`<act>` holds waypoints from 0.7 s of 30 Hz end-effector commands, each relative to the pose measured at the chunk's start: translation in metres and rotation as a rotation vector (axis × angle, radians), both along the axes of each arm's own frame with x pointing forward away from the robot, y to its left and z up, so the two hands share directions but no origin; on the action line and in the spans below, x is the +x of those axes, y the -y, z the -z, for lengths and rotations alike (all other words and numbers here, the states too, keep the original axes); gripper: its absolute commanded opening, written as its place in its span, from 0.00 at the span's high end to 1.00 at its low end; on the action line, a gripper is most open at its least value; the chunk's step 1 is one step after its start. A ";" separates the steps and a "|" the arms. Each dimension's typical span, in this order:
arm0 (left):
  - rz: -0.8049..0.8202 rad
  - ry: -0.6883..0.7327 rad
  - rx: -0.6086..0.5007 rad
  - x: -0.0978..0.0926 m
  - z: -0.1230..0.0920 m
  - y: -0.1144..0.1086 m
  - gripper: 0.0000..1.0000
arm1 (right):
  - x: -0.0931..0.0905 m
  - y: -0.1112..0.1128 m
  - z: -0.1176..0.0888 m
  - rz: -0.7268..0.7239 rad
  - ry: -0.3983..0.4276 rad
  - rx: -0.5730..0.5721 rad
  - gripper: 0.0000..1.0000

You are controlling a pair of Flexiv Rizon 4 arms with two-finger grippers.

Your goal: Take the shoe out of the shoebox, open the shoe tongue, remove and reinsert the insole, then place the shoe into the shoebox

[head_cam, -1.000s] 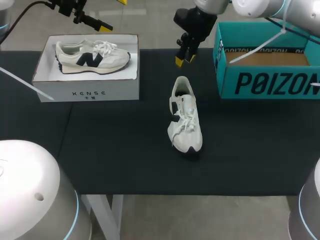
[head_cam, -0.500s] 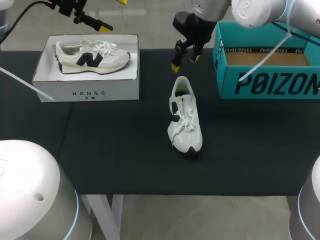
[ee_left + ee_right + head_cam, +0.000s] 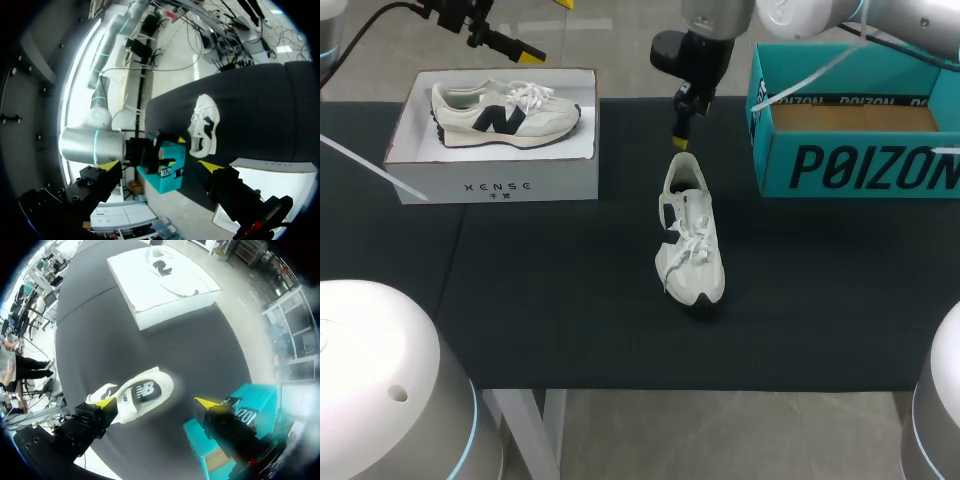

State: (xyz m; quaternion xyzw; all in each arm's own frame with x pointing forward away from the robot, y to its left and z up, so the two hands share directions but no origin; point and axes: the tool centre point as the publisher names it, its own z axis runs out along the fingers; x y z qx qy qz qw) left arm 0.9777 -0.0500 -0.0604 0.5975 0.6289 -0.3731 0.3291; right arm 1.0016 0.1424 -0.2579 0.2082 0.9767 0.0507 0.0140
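A white sneaker (image 3: 689, 232) lies on the black table (image 3: 550, 300), toe toward the front edge and heel toward the back. My right gripper (image 3: 681, 128) hangs just behind and above its heel, open and holding nothing. In the right wrist view the sneaker's heel (image 3: 135, 395) shows below and between the open yellow-tipped fingers of that gripper (image 3: 155, 402), not touched. The teal shoebox (image 3: 860, 120) stands open at the back right. My left gripper (image 3: 549, 30) hovers open over the back left; in its own view this gripper (image 3: 160, 165) is empty, with the sneaker (image 3: 204, 125) far ahead.
A white box (image 3: 495, 150) at the back left holds a second white sneaker with a dark logo (image 3: 505, 110). Black table surface lies bare around the loose sneaker. The teal shoebox (image 3: 240, 412) sits close beside my right gripper.
My right gripper has stayed open, shifted slightly left and back, and turned above the sneaker's heel. The sneaker and my left arm have stayed put.
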 end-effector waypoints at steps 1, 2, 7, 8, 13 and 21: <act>0.001 0.000 0.005 0.000 -0.001 0.000 0.00 | 0.011 0.000 0.016 -0.486 -0.112 -0.297 0.00; 0.001 0.000 0.005 0.000 -0.001 0.000 0.00 | 0.012 0.002 0.019 -0.502 -0.116 -0.315 0.00; 0.001 0.000 0.005 0.000 -0.001 0.000 0.00 | 0.018 0.009 0.037 -0.522 -0.102 -0.324 0.00; 0.001 0.000 0.005 0.000 -0.001 0.000 0.00 | 0.019 0.011 0.041 -0.505 -0.099 -0.321 0.00; 0.001 0.000 0.005 0.000 -0.001 0.000 0.00 | 0.024 0.014 0.055 -0.476 -0.098 -0.332 0.00; 0.001 0.000 0.005 0.000 -0.001 0.000 0.00 | 0.030 0.016 0.063 -0.368 -0.054 -0.286 0.00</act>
